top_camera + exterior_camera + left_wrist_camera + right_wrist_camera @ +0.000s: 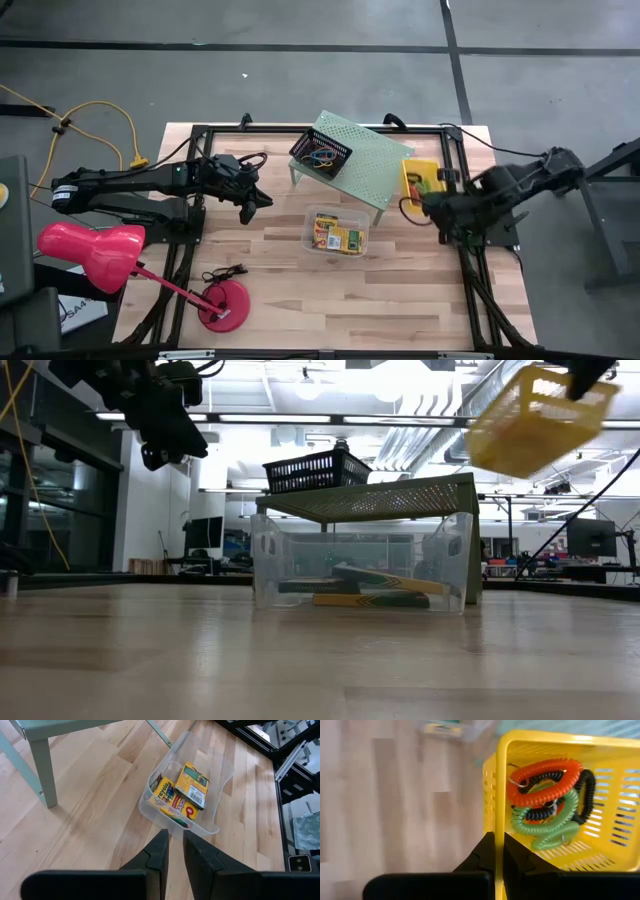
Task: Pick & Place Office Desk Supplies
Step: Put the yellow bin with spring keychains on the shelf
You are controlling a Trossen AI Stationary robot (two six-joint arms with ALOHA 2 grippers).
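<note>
The yellow basket (pixel 560 800) hangs in the air, well clear of the wooden surface (pixel 300 290), at about three o'clock on it and just off the right end of the pale green shelf (pixel 375 165). Inside it, red, green and black coiled rings (pixel 547 800) lie piled loose against the mesh. The right gripper (pixel 499 851) carries it by one wall alone, fingers pressed together on the thin yellow rim, and in the level view the basket tips to one side. That looks like the risk to me: a one-sided pinch on flimsy plastic could let the basket swing or slip, and a sharp move might spill the rings out. Its path also passes close to the shelf edge, where the black mesh tray (pixel 321 153) with its rubber bands sits; a knock could shift either. At the centre stands the clear tub (pixel 337 232) with crayon boxes (pixel 182 792). The left gripper (pixel 247 207) hovers at nine o'clock above bare wood, fingers nearly closed on nothing.
</note>
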